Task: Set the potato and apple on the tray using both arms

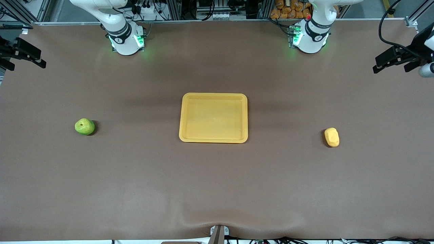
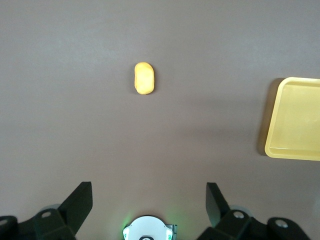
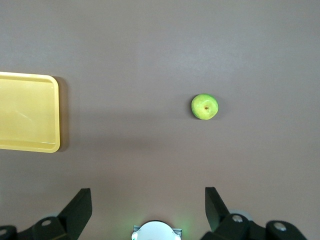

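Note:
The yellow-orange tray (image 1: 213,117) lies in the middle of the table with nothing on it. The green apple (image 1: 84,126) rests on the table toward the right arm's end, well apart from the tray. The oblong yellow-orange potato (image 1: 332,137) lies toward the left arm's end. My left gripper (image 2: 149,186) hangs high over the table near its own base, open and holding nothing, with the potato (image 2: 144,78) and a tray (image 2: 295,120) corner below it. My right gripper (image 3: 147,190) is likewise high and open, looking down on the apple (image 3: 204,107) and the tray (image 3: 27,112).
Both arm bases (image 1: 125,40) (image 1: 310,39) glow green along the table's edge farthest from the front camera. My black grippers jut in at the two ends of the table. Brown tabletop surrounds the tray.

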